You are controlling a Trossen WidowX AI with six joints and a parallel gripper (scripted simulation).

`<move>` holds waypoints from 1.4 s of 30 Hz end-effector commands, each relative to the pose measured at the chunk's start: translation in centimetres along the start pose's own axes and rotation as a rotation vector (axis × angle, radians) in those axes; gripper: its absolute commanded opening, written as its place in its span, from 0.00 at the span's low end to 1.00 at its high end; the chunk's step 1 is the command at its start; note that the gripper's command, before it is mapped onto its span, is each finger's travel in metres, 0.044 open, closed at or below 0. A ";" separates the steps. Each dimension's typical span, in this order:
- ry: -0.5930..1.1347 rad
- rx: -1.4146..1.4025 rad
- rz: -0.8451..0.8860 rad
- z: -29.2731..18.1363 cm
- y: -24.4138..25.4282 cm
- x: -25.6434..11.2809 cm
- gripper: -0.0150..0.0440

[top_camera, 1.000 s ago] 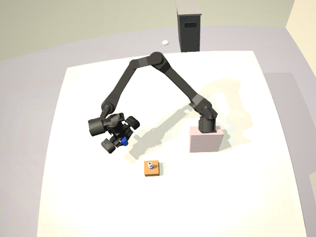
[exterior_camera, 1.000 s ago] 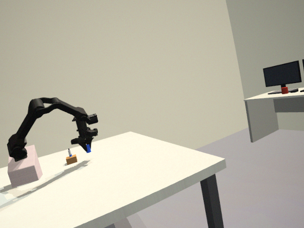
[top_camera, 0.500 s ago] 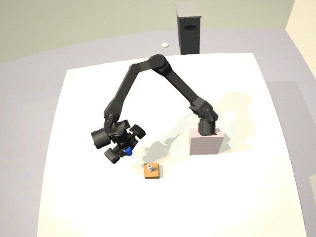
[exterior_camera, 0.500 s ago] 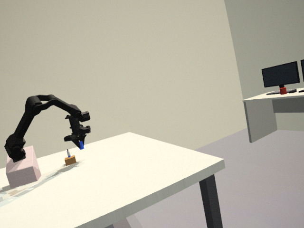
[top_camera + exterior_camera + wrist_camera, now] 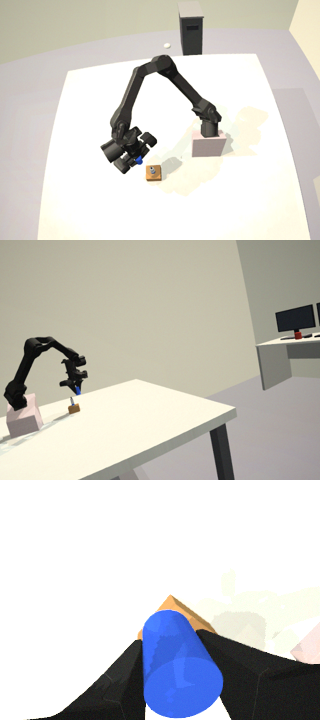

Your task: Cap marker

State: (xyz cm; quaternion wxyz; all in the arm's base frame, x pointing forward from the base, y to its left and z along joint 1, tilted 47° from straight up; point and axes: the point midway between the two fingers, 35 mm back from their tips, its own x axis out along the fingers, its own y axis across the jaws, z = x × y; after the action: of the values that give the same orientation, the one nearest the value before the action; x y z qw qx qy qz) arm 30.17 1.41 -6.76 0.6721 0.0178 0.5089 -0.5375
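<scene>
The blue cap (image 5: 139, 160) (image 5: 78, 390) (image 5: 172, 655) is held between the fingertips of my gripper (image 5: 137, 159) (image 5: 77, 389) (image 5: 169, 642), which is shut on it. The cap hangs above the table, near the holder and a little higher than the marker's tip. The grey marker (image 5: 152, 169) (image 5: 72, 401) stands upright in the orange-brown holder block (image 5: 157, 176) (image 5: 74, 409), its tip bare. In the wrist view part of the holder block (image 5: 172, 605) shows behind the cap, and the marker is hidden there.
The arm's base stands on a pink block (image 5: 208, 147) (image 5: 25, 422) on the same white table (image 5: 103, 206) (image 5: 144, 420). A dark cabinet (image 5: 191, 36) stands beyond the table's far edge. A desk with monitors (image 5: 295, 318) and a red cup (image 5: 298, 335) stands far off.
</scene>
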 end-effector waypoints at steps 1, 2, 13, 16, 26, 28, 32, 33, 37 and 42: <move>0.006 -0.001 -0.008 -1.3 -0.3 -0.2 0.25; 0.005 -0.001 -0.009 -1.7 -0.4 -0.3 0.25; -0.004 0.003 -0.024 -5.3 -1.3 -1.2 0.25; -0.004 0.003 -0.024 -5.4 -1.3 -1.1 0.25; -0.004 0.003 -0.024 -5.3 -1.3 -0.1 0.25; -0.004 0.003 -0.024 -5.3 -1.3 0.2 0.25; -0.004 0.003 -0.023 -5.3 -1.3 0.9 0.25; -0.005 0.003 -0.023 -5.3 -1.3 1.0 0.25; -0.005 0.003 -0.023 -5.3 -1.3 1.7 0.25; -0.005 0.003 -0.024 -5.3 -1.3 2.5 0.25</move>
State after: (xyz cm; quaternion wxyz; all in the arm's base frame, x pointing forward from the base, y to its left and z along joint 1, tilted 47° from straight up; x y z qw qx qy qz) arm 25.55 2.51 -10.08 0.6664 0.0152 0.5073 -0.5462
